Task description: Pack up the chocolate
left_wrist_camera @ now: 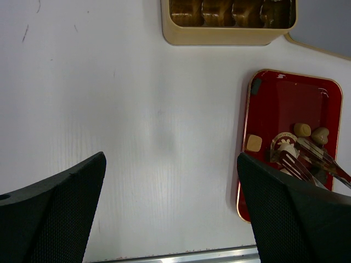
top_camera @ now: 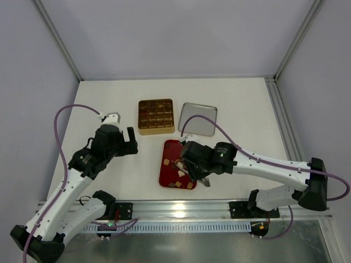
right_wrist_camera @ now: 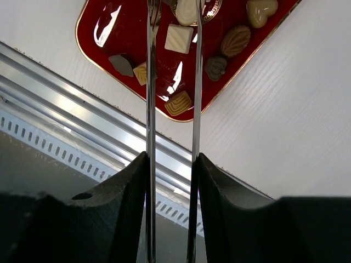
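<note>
A: Where is the chocolate [right_wrist_camera: 179, 38]?
B: In the red tray [top_camera: 171, 150], near on the counter [top_camera: 236, 104]. Tiny, light, easy to dent.
A: Hold it how?
B: Softly, by its sides. The right end effector [right_wrist_camera: 171, 159] grips tweezers [right_wrist_camera: 151, 82]; the left end effector [left_wrist_camera: 170, 159] gapes wide, empty.

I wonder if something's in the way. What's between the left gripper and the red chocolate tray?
Only bare white tabletop lies between the left gripper and the shiny red rectangular tray, as the left wrist and top views show.
</note>
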